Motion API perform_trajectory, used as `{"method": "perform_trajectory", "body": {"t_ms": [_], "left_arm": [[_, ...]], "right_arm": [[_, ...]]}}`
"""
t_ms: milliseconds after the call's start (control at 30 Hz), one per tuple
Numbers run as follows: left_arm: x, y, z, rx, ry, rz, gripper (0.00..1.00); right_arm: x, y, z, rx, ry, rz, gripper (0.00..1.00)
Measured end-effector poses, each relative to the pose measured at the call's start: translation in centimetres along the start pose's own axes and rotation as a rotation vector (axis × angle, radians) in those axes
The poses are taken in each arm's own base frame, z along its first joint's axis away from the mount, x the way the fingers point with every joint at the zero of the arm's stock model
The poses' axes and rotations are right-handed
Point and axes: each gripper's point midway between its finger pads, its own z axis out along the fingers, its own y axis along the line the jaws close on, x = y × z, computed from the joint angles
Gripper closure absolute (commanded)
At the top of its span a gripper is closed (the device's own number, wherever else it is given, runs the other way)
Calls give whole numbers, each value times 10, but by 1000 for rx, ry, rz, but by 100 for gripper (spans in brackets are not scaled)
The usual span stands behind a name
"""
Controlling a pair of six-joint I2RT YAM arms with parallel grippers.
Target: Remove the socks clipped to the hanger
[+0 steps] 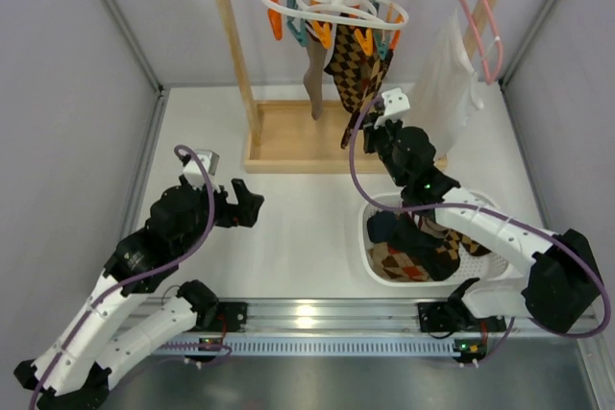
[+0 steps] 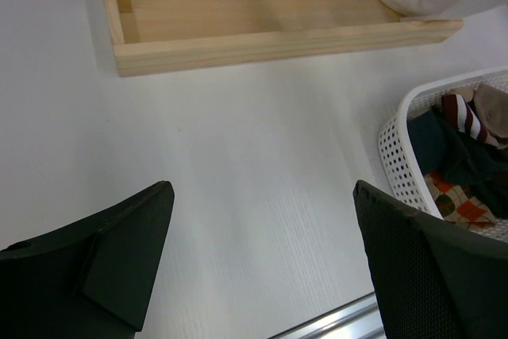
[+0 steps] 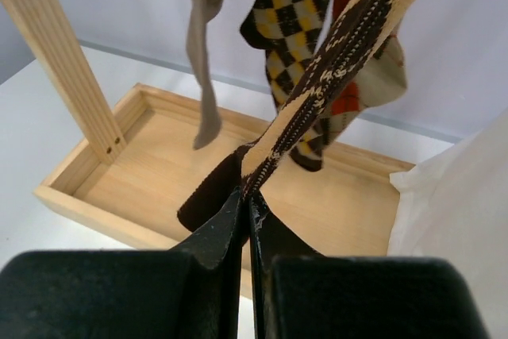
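Grey walls [image 1: 67, 93] box in a white tabletop [image 1: 298, 237]. Wooden rack [image 1: 288, 146] at the back, hanger [image 1: 336, 2] hooked on its bar, socks [image 1: 354, 79] clipped under it. Right end effector [image 3: 244, 196] is clenched on the low end of a patterned sock [image 3: 333, 61]; left end effector [image 1: 248, 204] hangs released, jaws wide.

White surface [image 1: 288, 237] was boxed in by plain grey walls [image 1: 67, 93] left, right, far. Wooden rack [image 1: 233, 55] stood far centre, metal rail [image 1: 317, 314] ran along near edge. Light was even, soft.
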Motion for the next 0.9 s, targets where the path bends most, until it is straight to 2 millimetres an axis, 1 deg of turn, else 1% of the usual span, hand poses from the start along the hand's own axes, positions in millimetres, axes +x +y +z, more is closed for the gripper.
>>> {"method": "perform_trajectory", "body": {"t_ms": [100,167,233,333,400,467,533,600,667,767,833,900], "left_arm": [[-1,-12,5,34,37,-26,2],[-10,-25,6,72,44,-49,2],[-23,-40,7,118,45,-71,2],[-56,-64,8,187,13,-97,2],[-79,-79,13,217,-5,-106,2],[-108,-96,20,248,-37,-111,2],[-128,-110,29,267,-57,-112,2],[-148,-128,40,314,-80,-113,2],[-163,-147,48,375,-93,-112,2],[-186,-177,63,477,-131,-108,2],[-199,-194,77,526,-156,-106,2],[-207,-207,94,563,-173,-103,2]], "right_arm": [[-1,14,-8,-8,-10,-12,100],[-3,20,-13,-13,-19,-17,100],[-6,24,-17,-14,-29,-19,100],[-11,31,-22,-16,-43,-21,100],[-15,35,-25,-17,-55,-18,100],[-15,39,-30,-23,-65,-15,100],[-14,43,-35,-32,-68,-13,100],[-12,45,-38,-40,-67,-13,100],[-12,45,-39,-44,-68,-12,100],[-19,46,-43,-60,-83,-2,100],[-25,46,-48,-74,-98,10,100],[-32,45,-56,-92,-117,20,100]]}}
